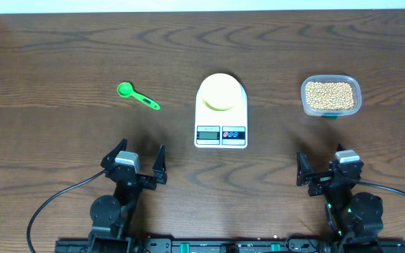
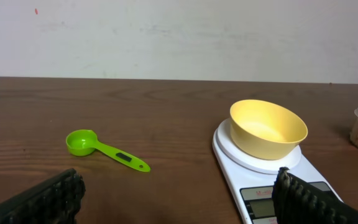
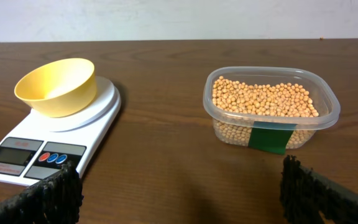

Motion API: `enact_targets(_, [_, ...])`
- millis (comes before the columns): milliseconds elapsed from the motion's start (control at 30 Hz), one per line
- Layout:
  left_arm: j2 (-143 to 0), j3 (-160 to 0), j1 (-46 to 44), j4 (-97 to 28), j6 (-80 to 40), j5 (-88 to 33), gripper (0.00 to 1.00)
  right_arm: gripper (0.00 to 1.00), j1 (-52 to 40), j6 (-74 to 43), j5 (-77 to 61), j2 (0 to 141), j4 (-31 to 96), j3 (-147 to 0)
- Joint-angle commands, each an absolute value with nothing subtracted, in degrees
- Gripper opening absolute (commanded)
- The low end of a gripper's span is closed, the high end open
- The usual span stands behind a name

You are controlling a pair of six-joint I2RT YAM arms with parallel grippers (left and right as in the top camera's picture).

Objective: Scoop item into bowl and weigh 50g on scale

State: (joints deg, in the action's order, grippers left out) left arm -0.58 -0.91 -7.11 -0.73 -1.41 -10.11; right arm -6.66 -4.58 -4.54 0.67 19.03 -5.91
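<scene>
The pale yellow bowl [image 1: 221,92] stands empty on the round platform of the white scale [image 1: 221,134] at the table's middle; both also show in the left wrist view, bowl [image 2: 268,129] on scale [image 2: 232,163], and in the right wrist view, bowl [image 3: 57,86] on scale [image 3: 79,142]. The beige beans [image 1: 330,94] fill a clear plastic tub [image 3: 271,106] at the right. A green spoon [image 1: 136,95] lies left of the scale, also in the left wrist view [image 2: 104,149]. My left gripper [image 1: 135,166] and right gripper [image 1: 328,176] are open and empty near the front edge.
The tub carries a green label [image 3: 271,137] on its near side. Bare dark wood table lies between the grippers and the objects. A pale wall stands behind the table's far edge.
</scene>
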Motion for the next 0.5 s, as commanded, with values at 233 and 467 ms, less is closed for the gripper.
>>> enact_targets(233, [-0.3,-0.2,-6.8,-3.2,-0.5,-10.2,0.99,0.99,-6.3,-5.1,-4.7,0.3,19.1,-5.8])
enact_targets(467, [-0.3,-0.2,-6.8,-2.7,-0.5,-9.9,0.99,0.99,-6.3,-5.1,-4.7,0.3,19.1,-5.8])
